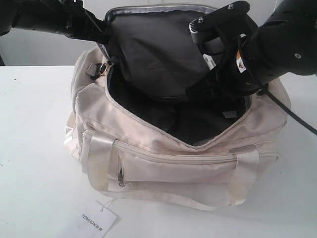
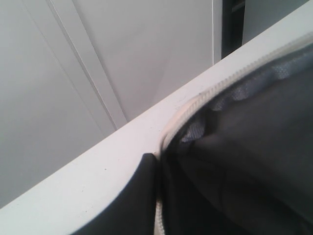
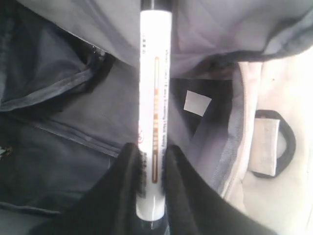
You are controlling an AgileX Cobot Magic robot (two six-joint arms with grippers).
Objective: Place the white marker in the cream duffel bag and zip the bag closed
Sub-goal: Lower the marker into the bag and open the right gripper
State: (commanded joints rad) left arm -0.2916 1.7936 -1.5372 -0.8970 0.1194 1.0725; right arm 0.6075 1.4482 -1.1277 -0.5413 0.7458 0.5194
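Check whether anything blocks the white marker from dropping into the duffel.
Nothing visible does. The right end effector grips the white marker inside the open mouth of the cream duffel bag, with the flap raised. Beyond the marker dark lining and a small white tag show.

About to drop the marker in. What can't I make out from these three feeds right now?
- White marker: cap end runs off the right wrist view's edge; in the exterior view the right gripper and arm hide it.
- Left gripper: left wrist view shows one dark finger only; the exterior view doesn't show its fingers clearly, so jaws unreadable.
- Main zip pull: not visible in any view.
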